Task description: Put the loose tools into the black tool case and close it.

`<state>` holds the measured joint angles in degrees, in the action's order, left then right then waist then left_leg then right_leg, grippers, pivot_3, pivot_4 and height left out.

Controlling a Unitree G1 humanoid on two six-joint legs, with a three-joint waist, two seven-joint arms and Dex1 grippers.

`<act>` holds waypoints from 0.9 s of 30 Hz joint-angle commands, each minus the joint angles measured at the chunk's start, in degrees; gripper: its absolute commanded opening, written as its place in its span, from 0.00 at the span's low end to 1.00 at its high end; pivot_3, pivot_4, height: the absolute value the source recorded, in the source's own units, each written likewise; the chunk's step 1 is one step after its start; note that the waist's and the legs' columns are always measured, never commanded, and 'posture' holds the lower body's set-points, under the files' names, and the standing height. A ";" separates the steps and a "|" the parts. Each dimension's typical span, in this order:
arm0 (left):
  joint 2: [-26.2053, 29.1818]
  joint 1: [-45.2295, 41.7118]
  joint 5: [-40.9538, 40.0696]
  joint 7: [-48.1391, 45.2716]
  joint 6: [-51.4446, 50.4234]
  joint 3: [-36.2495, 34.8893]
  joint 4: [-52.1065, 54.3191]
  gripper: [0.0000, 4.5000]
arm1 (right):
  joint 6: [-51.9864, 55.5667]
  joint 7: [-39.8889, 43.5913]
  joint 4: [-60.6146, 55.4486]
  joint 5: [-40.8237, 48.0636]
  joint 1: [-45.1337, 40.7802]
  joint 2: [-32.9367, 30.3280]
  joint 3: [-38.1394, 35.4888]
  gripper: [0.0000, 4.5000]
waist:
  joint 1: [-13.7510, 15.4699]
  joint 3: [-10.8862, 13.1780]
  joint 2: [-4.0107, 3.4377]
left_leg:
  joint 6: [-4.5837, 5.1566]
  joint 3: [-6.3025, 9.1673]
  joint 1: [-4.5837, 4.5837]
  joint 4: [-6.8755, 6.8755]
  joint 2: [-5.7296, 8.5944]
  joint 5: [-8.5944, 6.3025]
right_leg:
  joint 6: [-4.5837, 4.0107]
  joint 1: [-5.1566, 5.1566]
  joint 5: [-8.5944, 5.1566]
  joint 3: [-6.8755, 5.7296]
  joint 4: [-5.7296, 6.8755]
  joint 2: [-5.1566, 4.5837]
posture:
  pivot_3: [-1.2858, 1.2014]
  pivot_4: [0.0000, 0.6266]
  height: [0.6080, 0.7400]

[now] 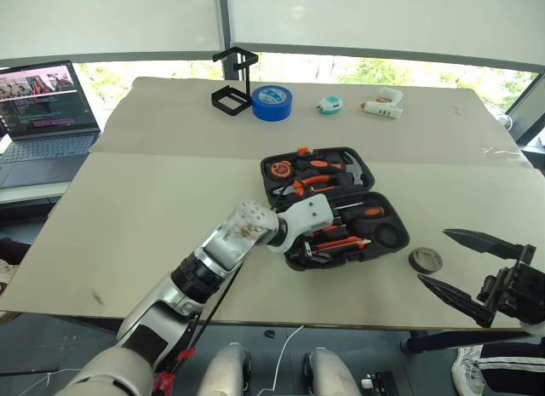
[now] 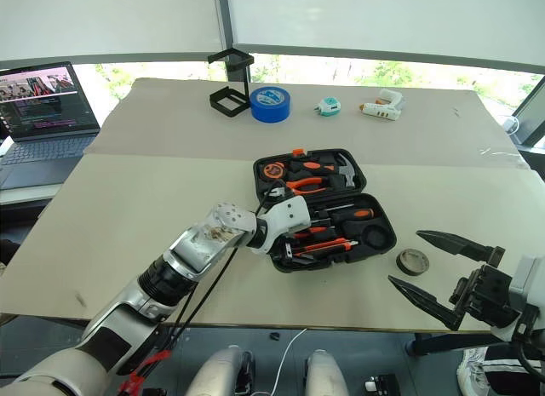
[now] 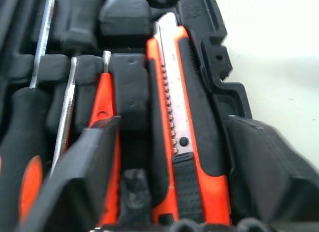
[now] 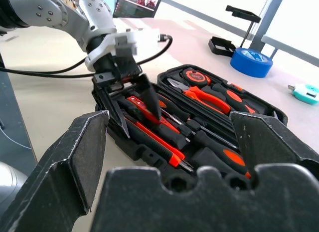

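You're looking at 1 black tool case (image 1: 385,236) lying open mid-table w/ 1 utility knife (image 3: 179,117) and 2 screwdrivers (image 2: 345,217) inside. 1 grey tape roll (image 1: 425,260) is sitting just right of it. Left gripper (image 4: 134,100) is hovering wide open over the knife; right gripper (image 1: 456,260) is gaping, empty.

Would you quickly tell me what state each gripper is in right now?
Left gripper: open, holding nothing, over the knife in the case.
Right gripper: open, holding nothing.

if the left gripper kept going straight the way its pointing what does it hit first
Most likely the orange-and-black utility knife, lying in its slot in the black tool case. The open left gripper straddles it, pointing down into the case; exact depth is unclear.
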<state>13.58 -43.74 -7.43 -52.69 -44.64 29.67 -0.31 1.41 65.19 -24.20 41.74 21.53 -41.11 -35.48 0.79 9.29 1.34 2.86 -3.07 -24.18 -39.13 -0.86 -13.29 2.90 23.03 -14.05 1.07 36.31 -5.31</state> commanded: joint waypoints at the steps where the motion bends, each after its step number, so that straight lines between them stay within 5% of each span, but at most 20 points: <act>1: -0.85 -1.07 -4.24 -1.48 3.65 -5.61 3.41 0.97 | 0.28 -0.48 -1.42 0.91 -0.34 0.04 -0.87 1.00 | 0.03 0.00 0.00 | 0.00 0.00 -0.01 0.00 0.00 0.00 | 0.00 0.00 0.00 -0.01 0.00 -0.01 | 0.52 0.24 1.00; 3: 0.04 -0.80 -4.74 -3.04 5.80 -6.06 2.34 0.97 | 0.20 -0.59 -1.24 0.79 -0.47 0.15 -0.76 1.00 | -0.01 0.00 0.00 | 0.00 0.00 0.01 -0.01 0.00 0.00 | 0.00 -0.01 0.00 0.00 0.00 -0.02 | 0.52 0.24 1.00; 15: -4.22 2.53 0.23 -0.44 15.52 -1.82 -8.92 0.01 | -0.41 -2.44 -1.97 -0.11 -1.10 1.56 1.00 1.00 | 0.14 -0.01 -0.02 | 0.00 -0.01 0.02 -0.03 0.04 0.00 | 0.01 -0.03 0.01 0.00 -0.02 -0.02 | 0.52 0.24 1.00; 27: -5.35 4.75 6.35 0.08 15.45 3.92 -16.31 0.01 | -0.65 -3.53 -2.23 -0.62 -1.10 2.32 1.52 1.00 | 0.22 -0.03 -0.04 | 0.04 0.08 0.49 0.01 -0.01 -0.03 | 0.01 -0.68 0.00 -0.14 -0.22 -0.03 | 0.52 0.24 1.00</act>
<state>8.39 -40.56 -3.97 -53.11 -26.52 30.20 -13.52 1.43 62.16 -24.38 41.10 20.59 -38.91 -33.66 1.01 9.25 1.29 2.91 -2.98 -23.63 -39.12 -0.87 -13.32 2.90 22.28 -14.05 0.92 36.06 -5.35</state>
